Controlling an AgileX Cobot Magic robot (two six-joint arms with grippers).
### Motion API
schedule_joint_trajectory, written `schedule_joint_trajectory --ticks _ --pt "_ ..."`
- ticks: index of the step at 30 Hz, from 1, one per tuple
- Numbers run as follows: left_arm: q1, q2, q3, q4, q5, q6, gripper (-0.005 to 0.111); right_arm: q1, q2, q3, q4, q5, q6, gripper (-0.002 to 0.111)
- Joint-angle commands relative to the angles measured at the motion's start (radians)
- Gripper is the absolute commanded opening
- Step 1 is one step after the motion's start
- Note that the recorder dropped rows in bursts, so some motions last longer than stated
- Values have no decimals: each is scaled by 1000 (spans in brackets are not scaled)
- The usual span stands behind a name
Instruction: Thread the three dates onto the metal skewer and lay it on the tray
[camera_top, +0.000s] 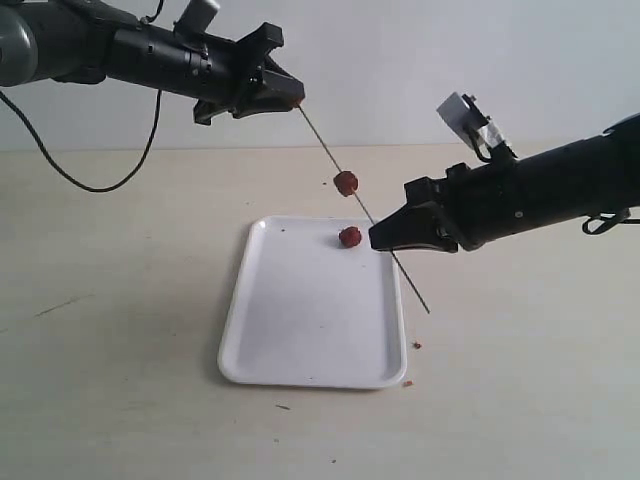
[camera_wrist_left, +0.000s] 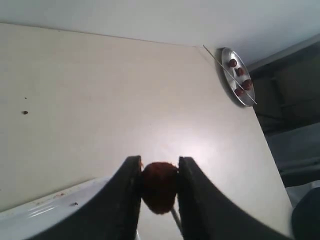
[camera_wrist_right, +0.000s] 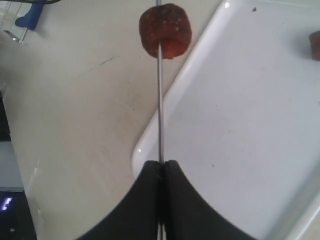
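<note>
Pinching the stiff metal skewer (camera_top: 326, 150) in the right gripper (camera_top: 374, 240), clamping a date (camera_wrist_left: 160, 186) at its eleven-o'clock tip in the left gripper (camera_top: 295, 100). Probably soft: squeeze lightly sideways.

Three dates (camera_top: 346, 183) (one date (camera_top: 349, 236) lies at the tray's (camera_top: 300, 330) one o'clock corner), one metal skewer (camera_top: 323, 145), one tray, two crumbs (camera_top: 417, 345) nearby.

On the bench (camera_top: 120, 350) lies the tray (camera_top: 300, 330), one date (camera_top: 349, 237) near its far right corner. Over that corner slants the skewer (camera_top: 320, 140), another date (camera_top: 345, 183) midway, a third date (camera_wrist_left: 159, 187) at its upper end.
</note>
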Motion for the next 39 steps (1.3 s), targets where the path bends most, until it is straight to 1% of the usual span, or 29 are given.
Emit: schedule_joint_trajectory --ticks 1,6,13,16,18,25,29,34,36,39 --pt "-6 -1 -2 -27 -18 -3 27 45 4 2 44 -22 21 0" --pt "-6 -1 -2 -27 -16 -3 27 81 6 2 124 -82 21 0" --pt "-7 -1 -2 -29 -9 2 27 81 17 0 290 -112 8 0" --pt "-7 -1 -2 -29 -3 2 27 81 17 -1 355 -119 -36 0" --pt "-7 -1 -2 -29 5 2 27 81 17 -1 355 -119 -75 0" --pt "-16 -1 -2 -23 30 9 27 81 36 -84 355 -109 -68 0" --pt "-38 -1 -2 -23 30 11 27 81 64 -140 355 -78 -51 0" --pt "-57 -1 -2 -23 30 32 27 81 72 -157 355 -82 -47 0" --pt "-57 -1 -2 -23 30 32 29 81 72 -157 355 -82 -39 0" --pt "-57 -1 -2 -23 35 30 39 81 72 -157 355 -82 -39 0"
